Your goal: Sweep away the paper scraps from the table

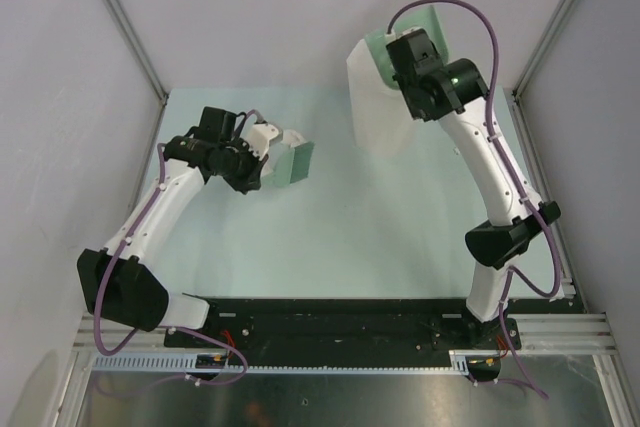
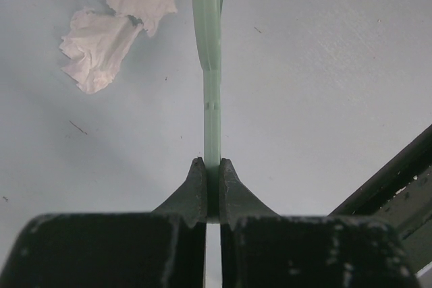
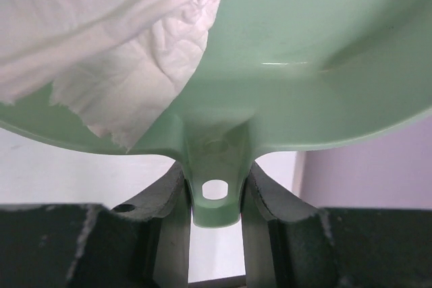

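Left gripper (image 2: 212, 175): fingers clamped flat on the thin edge of a green sweeper plate (image 2: 207, 38), no gap visible between the pads and the plate. In the top view it sits at about 10 o'clock from the middle of the table (image 1: 350, 222), with the plate pointing toward 3 o'clock. The plate stands on edge over the surface; I cannot tell if its lower edge touches. Two paper scraps (image 2: 111, 32), white and crumpled, overlap each other and lie on the table at 11 o'clock in the left wrist view. They are just beside the plate, on its left face, with a thin strip of table showing between them. Right gripper (image 3: 214, 190): fingers closed on the handle tab of a green dustpan (image 3: 310, 38), one on each side, the tab's hole showing between them. The pan is lifted off the table at 1 o'clock in the top view, over the far side of the white bin (image 1: 372, 102). Crumpled paper (image 3: 101, 38) lies in the pan at 10 o'clock in the right wrist view and runs out of frame.
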